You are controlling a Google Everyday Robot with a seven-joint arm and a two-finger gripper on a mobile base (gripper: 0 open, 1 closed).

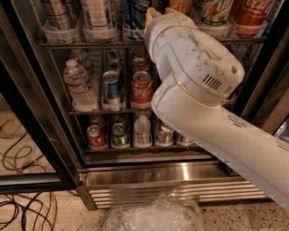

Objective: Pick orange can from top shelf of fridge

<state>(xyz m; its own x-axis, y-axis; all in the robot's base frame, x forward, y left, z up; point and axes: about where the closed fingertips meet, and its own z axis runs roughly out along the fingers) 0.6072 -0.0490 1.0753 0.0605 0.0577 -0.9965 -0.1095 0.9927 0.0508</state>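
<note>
The fridge's (171, 176) top shelf (81, 44) holds a glossy orange can (181, 5) beside the end effector (156, 14), grip unclear.

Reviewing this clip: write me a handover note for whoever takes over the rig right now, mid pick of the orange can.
Gripper: raised at the top shelf of the fridge, just left of the orange can. The arm hides most of it, so a hold on the can cannot be confirmed.
Orange can: upright on the top shelf, left of a green-and-white can; only its lower part is in frame.
Done: arm is up at the right shelf.
Left: confirm the grasp, then draw the can out, probably slowly, clear of its neighbours.
</note>
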